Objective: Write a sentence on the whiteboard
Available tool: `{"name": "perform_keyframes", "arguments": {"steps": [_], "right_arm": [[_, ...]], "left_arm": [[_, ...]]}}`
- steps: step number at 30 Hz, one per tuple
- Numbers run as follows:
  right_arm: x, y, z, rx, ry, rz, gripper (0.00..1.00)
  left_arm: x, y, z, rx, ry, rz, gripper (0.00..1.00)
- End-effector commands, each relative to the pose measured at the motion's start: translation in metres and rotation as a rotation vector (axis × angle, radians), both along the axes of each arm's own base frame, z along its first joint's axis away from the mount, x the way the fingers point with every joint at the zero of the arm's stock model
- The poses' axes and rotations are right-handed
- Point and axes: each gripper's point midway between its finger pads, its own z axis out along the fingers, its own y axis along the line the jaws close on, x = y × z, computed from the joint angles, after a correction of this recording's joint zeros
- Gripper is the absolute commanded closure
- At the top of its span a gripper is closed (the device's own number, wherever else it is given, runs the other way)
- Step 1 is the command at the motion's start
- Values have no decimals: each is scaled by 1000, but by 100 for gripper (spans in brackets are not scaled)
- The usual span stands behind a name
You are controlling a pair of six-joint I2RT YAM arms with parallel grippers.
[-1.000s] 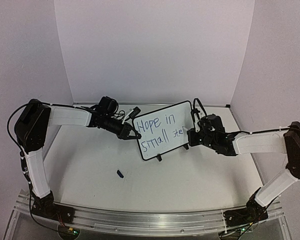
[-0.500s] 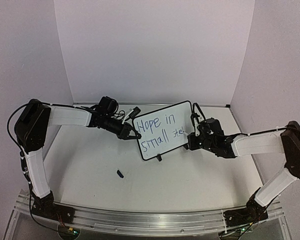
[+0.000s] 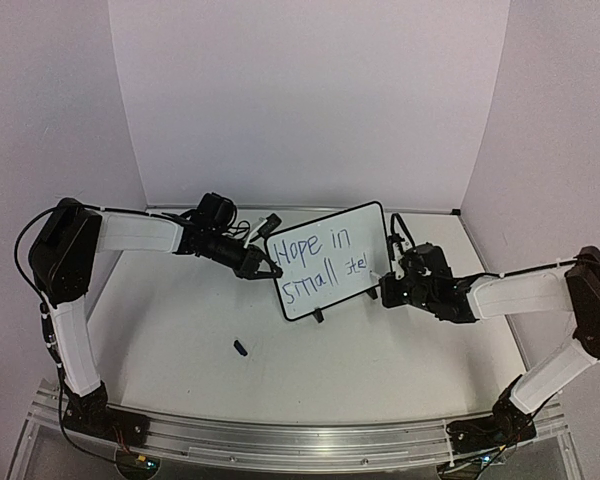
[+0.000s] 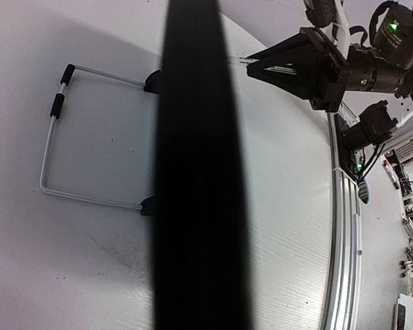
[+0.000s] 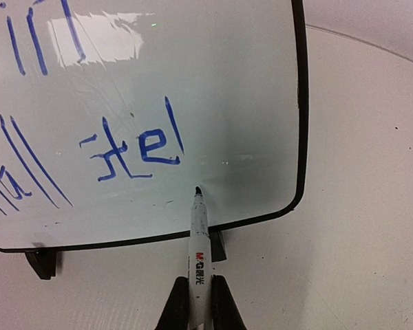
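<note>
The white surface (image 3: 180, 330) carried the whiteboard (image 3: 332, 292), which stood near its centre on two black feet, tilted back, between the two arms. A wire stand (image 4: 51, 148) was noted behind the whiteboard in the left wrist view. The sentence (image 3: 315, 262), in blue over two lines, read "Hope in" above "small", followed by a smaller, unfinished word: "ste" and one further upright stroke.

The left end effector (image 3: 264, 270) was at the whiteboard's left edge and appeared clamped on the frame. The right end effector (image 5: 200, 302) was closed around a white-barrelled marker (image 5: 199, 247), its tip at the board face just below the last stroke, near the lower right corner; contact could not be confirmed. A small dark object (image 3: 240, 348) lay on the surface in front of the whiteboard, well apart from it.
</note>
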Motion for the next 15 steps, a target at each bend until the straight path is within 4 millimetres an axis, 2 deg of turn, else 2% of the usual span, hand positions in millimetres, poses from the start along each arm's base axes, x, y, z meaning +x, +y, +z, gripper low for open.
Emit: {"name": "perform_keyframes", "arguments": {"steps": [1,11,15], "right_arm": [[7,7,35,52,-69,11,100],[19,15,59,46,-127,31,100],[24,19,61,39,-136,37,100]], "left_arm": [[-9,-8,-4,18,29,-34,100],[-9,-8,-3,17,28,-34,100],[-9,-8,-4,18,29,-34,100]]}}
